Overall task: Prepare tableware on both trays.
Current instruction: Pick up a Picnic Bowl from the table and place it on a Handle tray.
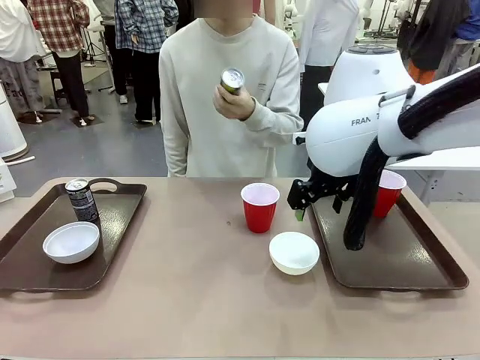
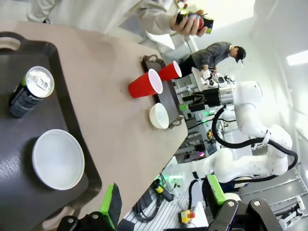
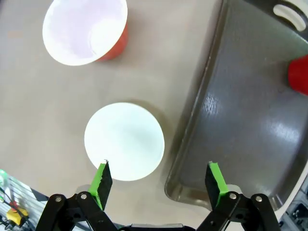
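On the left tray (image 1: pixel 112 225) stand a white bowl (image 1: pixel 71 242) and a slim black can (image 1: pixel 81 199). A red cup (image 1: pixel 259 206) and a second white bowl (image 1: pixel 294 252) sit on the bare table beside the right tray (image 1: pixel 397 259), which holds another red cup (image 1: pixel 388 192). My right gripper (image 1: pixel 300 210) hovers open above that tray's left rim. In its wrist view the right gripper (image 3: pixel 159 180) straddles the bowl (image 3: pixel 124 140) and the tray edge (image 3: pixel 192 144). My left gripper (image 2: pixel 163 197) is open off to the side, outside the front view. The person holds a can (image 1: pixel 232 80) at chest height.
The person stands at the far side of the table, the other arm down. My right arm's black cable (image 1: pixel 364 202) hangs over the right tray. Bare tabletop (image 1: pixel 187 285) lies between the trays and along the front edge.
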Robot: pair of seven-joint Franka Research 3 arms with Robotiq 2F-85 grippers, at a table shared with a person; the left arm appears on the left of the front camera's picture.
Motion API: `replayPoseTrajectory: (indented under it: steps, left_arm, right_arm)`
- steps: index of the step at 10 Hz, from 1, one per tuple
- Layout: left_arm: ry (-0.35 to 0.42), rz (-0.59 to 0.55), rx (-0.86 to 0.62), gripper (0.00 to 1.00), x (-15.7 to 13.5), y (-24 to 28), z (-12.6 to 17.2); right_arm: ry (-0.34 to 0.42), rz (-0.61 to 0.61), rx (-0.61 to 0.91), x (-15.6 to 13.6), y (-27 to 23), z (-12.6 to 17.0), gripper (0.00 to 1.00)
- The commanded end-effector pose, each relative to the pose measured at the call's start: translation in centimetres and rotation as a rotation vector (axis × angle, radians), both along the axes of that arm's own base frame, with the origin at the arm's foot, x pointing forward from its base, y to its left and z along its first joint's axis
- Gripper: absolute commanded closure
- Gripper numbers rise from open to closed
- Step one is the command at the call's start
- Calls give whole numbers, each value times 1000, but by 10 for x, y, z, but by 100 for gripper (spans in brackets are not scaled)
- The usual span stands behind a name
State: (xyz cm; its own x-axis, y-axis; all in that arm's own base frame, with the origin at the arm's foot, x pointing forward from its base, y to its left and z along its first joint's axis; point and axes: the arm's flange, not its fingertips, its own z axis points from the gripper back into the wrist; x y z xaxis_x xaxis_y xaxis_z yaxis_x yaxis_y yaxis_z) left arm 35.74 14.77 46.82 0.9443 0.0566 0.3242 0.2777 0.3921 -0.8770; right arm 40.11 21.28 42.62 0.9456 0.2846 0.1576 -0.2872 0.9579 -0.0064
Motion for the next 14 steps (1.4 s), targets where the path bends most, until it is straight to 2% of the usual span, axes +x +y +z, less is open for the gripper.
replayPoseTrajectory:
  steps: [1, 2, 3, 4, 5, 6, 8, 11, 13, 14]
  left_arm:
    - [-15, 0, -20, 8, -1, 1, 0]
    - [-15, 0, -20, 8, -1, 1, 0]
    - [-15, 0, -20, 8, -1, 1, 0]
    - [-15, 0, -20, 8, -1, 1, 0]
    - [-15, 0, -20, 8, -1, 1, 0]
    - [-15, 0, -20, 8, -1, 1, 0]
    - [-15, 0, -20, 8, -1, 1, 0]
    - [-15, 0, -20, 8, -1, 1, 0]
    - [-15, 0, -20, 8, -1, 1, 0]
    - [-15, 0, -20, 8, -1, 1, 0]
  right_arm:
    - [-3, 5, 5, 24, 3, -10, 0]
    - [10, 9, 2, 19, 0, -14, 0]
    - [35, 46, -41, -20, -7, -2, 0]
    - [80, 133, -27, -83, -29, 22, 0]
    - [38, 137, 8, -126, -49, 43, 0]
    - [37, 130, 7, -133, -57, 48, 0]
    - [84, 117, 30, -122, -61, 34, 0]
    - [111, 128, 37, -114, -54, 20, 0]
    - [100, 116, 48, -111, -54, 18, 0]
    - [58, 77, 61, -104, -51, 15, 0]
